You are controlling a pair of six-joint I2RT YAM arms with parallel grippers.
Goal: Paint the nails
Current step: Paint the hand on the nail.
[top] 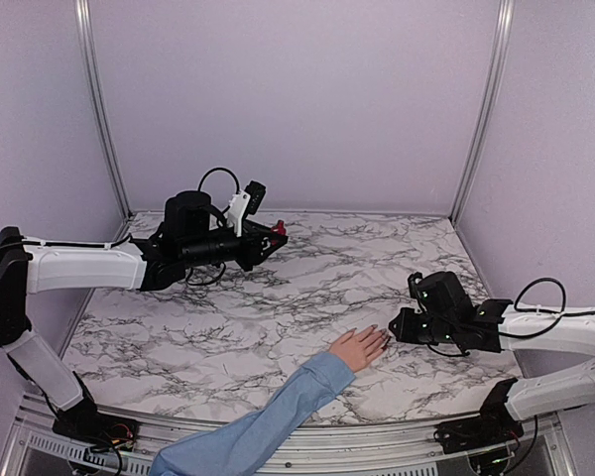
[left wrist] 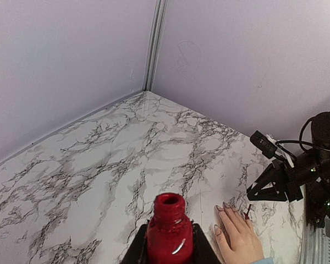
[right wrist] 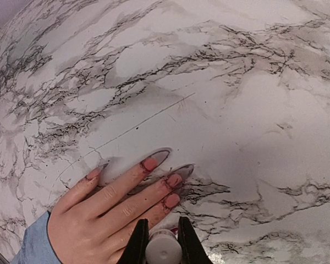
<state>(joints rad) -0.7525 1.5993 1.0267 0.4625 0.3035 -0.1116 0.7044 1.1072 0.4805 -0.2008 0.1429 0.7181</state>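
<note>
A light-skinned hand (top: 359,347) in a light blue sleeve (top: 268,421) lies flat on the marble table, fingers pointing right. Its long pinkish nails (right wrist: 149,163) show in the right wrist view, with dark red smears around several of them. My right gripper (right wrist: 163,234) is shut on the white brush cap (right wrist: 163,250), right beside the fingertip nearest it (right wrist: 171,201). The thin red brush (left wrist: 247,210) hangs at the fingertips. My left gripper (left wrist: 168,230) is shut on the open red nail-polish bottle (left wrist: 169,231) and holds it upright above the table's back left (top: 275,233).
The white marble table (top: 307,288) is enclosed by lilac walls with metal corner posts (top: 481,109). The person's forearm crosses the near edge between the two arm bases. The right arm (top: 555,332) reaches in low from the right.
</note>
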